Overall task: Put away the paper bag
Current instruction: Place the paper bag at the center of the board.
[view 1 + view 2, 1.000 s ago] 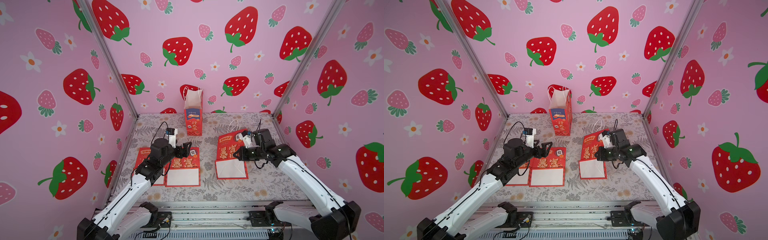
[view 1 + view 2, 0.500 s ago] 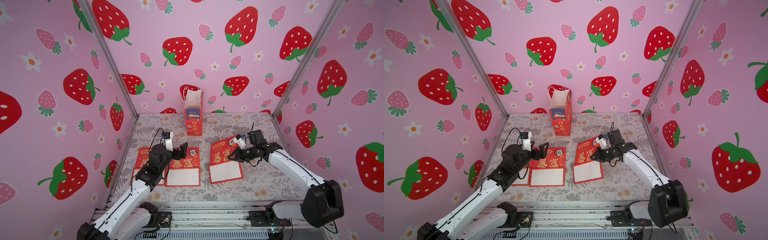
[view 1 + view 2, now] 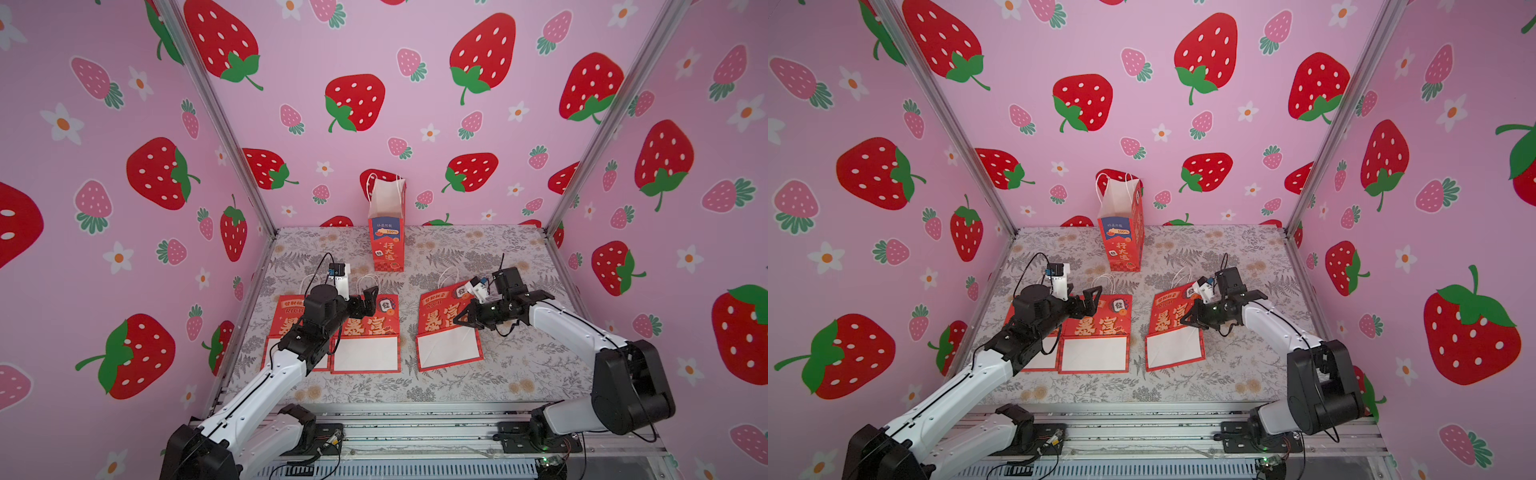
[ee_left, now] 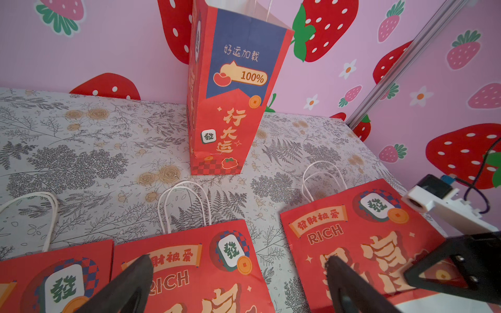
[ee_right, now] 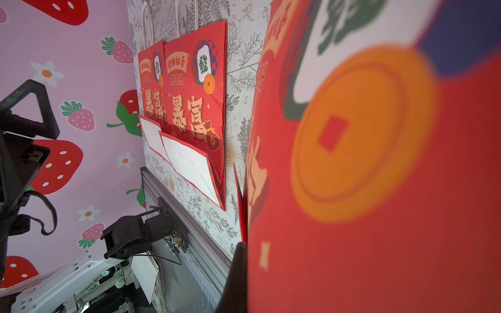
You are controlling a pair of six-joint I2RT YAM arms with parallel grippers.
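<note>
Three flat red paper bags lie side by side on the floral table. My right gripper (image 3: 462,320) (image 3: 1187,322) is shut on the right edge of the right-hand paper bag (image 3: 444,328) (image 3: 1173,332). That bag sits skewed, its gripped edge slightly raised. It fills the right wrist view as a blurred red sheet (image 5: 379,189) beside one dark finger (image 5: 237,273). My left gripper (image 3: 365,300) (image 4: 238,262) hovers open over the top of the middle paper bag (image 3: 365,328) (image 4: 195,273), holding nothing. The left-hand paper bag (image 4: 54,279) lies partly under my left arm.
An upright red and blue paper bag (image 3: 387,237) (image 4: 227,89) with white handles stands at the back centre near the wall. Pink strawberry walls enclose the table on three sides. A metal rail (image 3: 415,419) runs along the front edge.
My right gripper has carried its paper bag leftward and toward the front, closer to the middle bag. The left gripper's jaws have spread a little wider; it stays over the middle bag.
</note>
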